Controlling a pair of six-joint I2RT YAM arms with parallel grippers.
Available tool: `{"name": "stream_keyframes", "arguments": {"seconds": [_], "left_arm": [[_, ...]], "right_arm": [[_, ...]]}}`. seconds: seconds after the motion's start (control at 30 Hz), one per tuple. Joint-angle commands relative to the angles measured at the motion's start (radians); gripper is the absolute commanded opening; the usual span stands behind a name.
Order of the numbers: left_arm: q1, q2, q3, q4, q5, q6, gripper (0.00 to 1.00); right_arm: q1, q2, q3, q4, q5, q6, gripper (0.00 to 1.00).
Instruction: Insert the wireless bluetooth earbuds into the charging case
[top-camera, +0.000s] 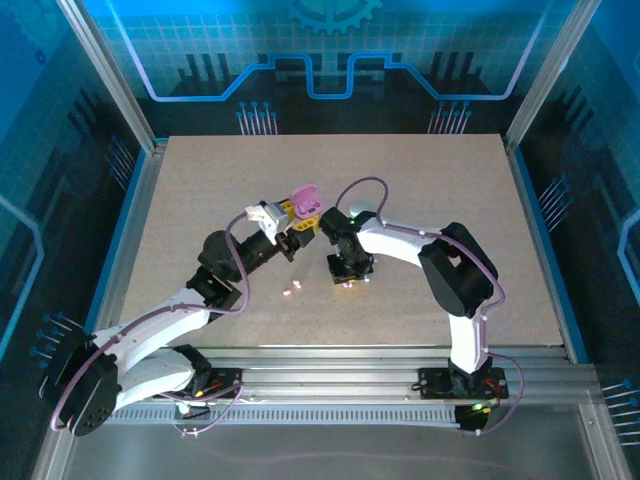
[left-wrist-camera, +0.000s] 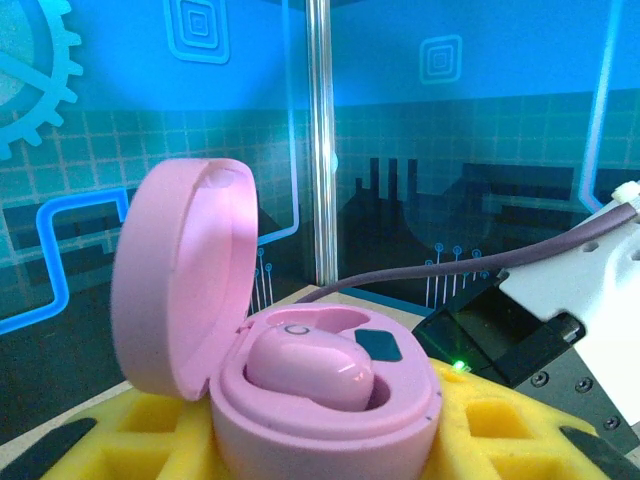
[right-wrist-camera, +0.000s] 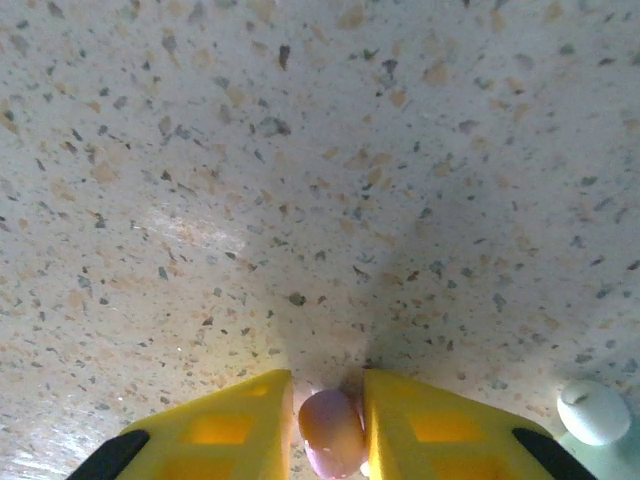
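My left gripper (top-camera: 297, 218) is raised above the table and shut on a pink charging case (left-wrist-camera: 320, 420), which sits between its yellow fingers (left-wrist-camera: 500, 425). The case's lid (left-wrist-camera: 185, 280) stands open, and one pink earbud (left-wrist-camera: 310, 368) lies in a socket; the socket behind it is empty. My right gripper (right-wrist-camera: 330, 425) points straight down at the table, right of the left one. Its yellow fingers (right-wrist-camera: 225, 430) are closing around a small pinkish earbud (right-wrist-camera: 332, 432) that rests on the tabletop. In the top view this gripper (top-camera: 350, 278) is near the table's middle.
A pale mint rounded bit (right-wrist-camera: 592, 412) lies on the speckled tabletop (right-wrist-camera: 300, 150) just right of my right fingers. A tiny pinkish bit (top-camera: 292, 290) lies on the table in front of my left gripper. Metal rails (top-camera: 330, 375) run along the near edge.
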Motion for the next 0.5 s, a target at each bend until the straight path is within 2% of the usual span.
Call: {"name": "stream_keyframes", "arguments": {"seconds": [0.0,0.47], "left_arm": [[-0.003,-0.009,0.001,0.018,-0.007,-0.006,0.33],[-0.003,-0.012,0.000,0.014,-0.007,-0.010,0.33]], "right_arm": [[0.010,0.033,0.033,-0.053,-0.005,-0.032,0.26],[0.012,0.017,0.041,-0.074,-0.009,-0.050,0.20]]}}
